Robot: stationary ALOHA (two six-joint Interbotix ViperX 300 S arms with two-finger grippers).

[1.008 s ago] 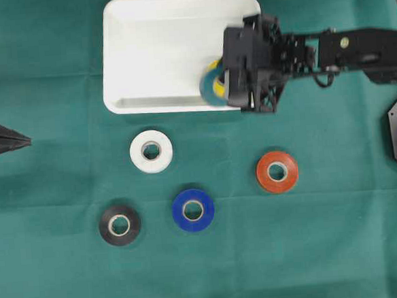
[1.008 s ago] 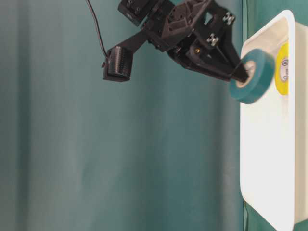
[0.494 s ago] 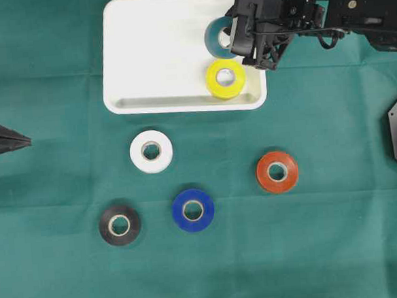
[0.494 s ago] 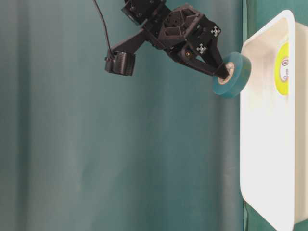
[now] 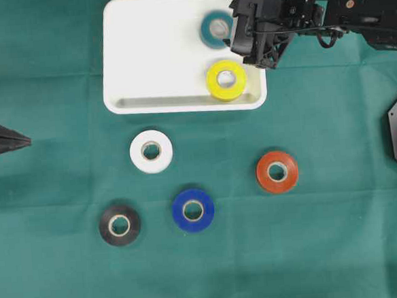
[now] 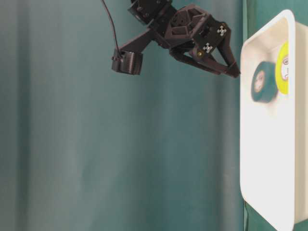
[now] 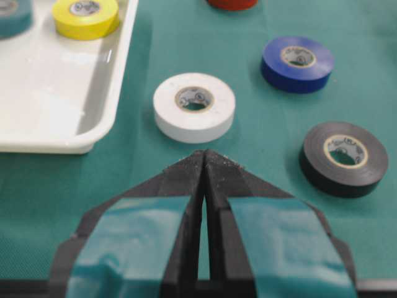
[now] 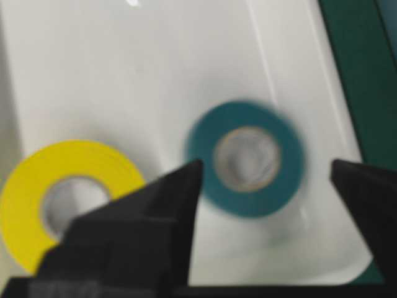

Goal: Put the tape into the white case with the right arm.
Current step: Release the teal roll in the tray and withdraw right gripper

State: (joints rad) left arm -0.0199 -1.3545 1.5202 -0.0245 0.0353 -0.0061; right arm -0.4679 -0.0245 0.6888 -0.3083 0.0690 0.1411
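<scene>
The white case (image 5: 151, 50) lies at the back of the green cloth. A yellow tape roll (image 5: 226, 79) rests flat in its near right corner. A teal tape roll (image 5: 215, 29) shows blurred inside the case by the far right corner, free of any finger. My right gripper (image 5: 235, 34) hovers over that corner, open. In the right wrist view the teal tape roll (image 8: 246, 158) lies below the wide gap of the right gripper (image 8: 267, 164), beside the yellow tape roll (image 8: 68, 198). My left gripper (image 7: 203, 152) is shut and empty at the left edge.
Loose rolls lie on the cloth in front of the case: a white roll (image 5: 151, 151), a blue roll (image 5: 193, 209), a black roll (image 5: 119, 225) and an orange-red roll (image 5: 277, 171). The left gripper (image 5: 27, 140) points toward the white roll (image 7: 194, 107).
The right arm carried the teal roll from the case's near rim to its far right corner. Its jaws then opened and the roll dropped into the case. The left arm stayed still.
</scene>
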